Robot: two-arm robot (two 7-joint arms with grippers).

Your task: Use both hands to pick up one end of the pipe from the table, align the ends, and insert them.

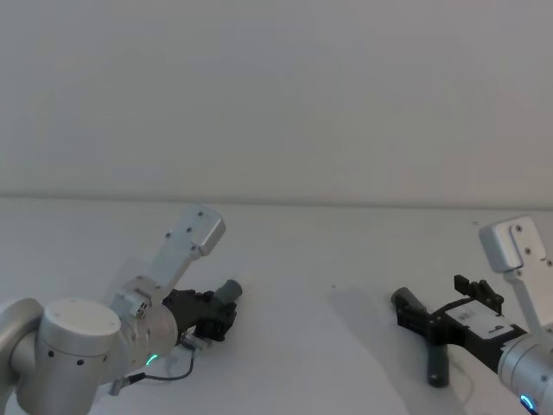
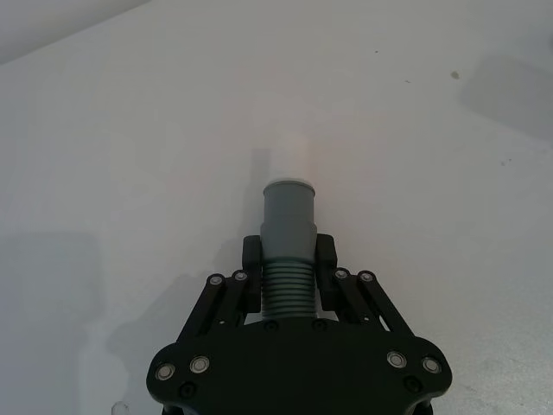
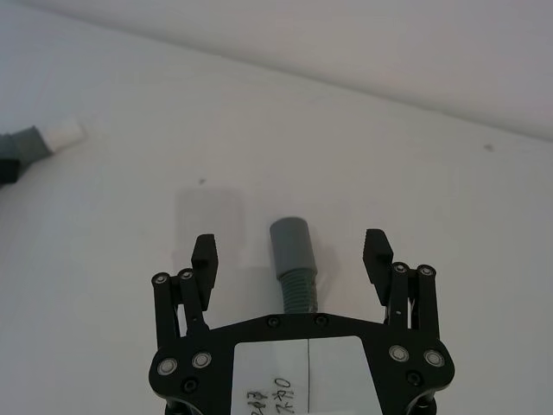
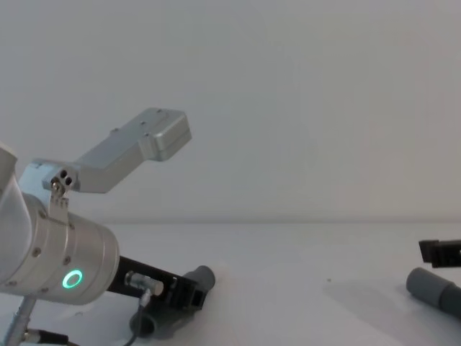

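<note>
One pipe [image 2: 288, 216] piece sits in my left gripper [image 2: 288, 255], which is shut on its ribbed middle; its grey cuff and white spigot [image 2: 289, 156] stick out forward, low over the table [image 2: 104, 173]. The head view shows this left gripper [image 1: 212, 316] at lower left with the cuff [image 1: 229, 292] pointing right. The other pipe piece [image 3: 291, 246] lies on the table between the spread fingers [image 3: 205, 255] of my open right gripper [image 3: 291, 252], untouched. In the head view the right gripper [image 1: 436, 307] straddles that pipe [image 1: 438, 367] at lower right. The chest view shows both cuffs [image 4: 202, 277] [image 4: 432, 288].
The white table [image 1: 328, 251] runs bare between the two arms and back to the plain wall [image 1: 276, 86]. A thin black cable [image 1: 168, 376] loops beside my left wrist. The left arm's silver camera bracket [image 4: 155, 137] stands above the gripper.
</note>
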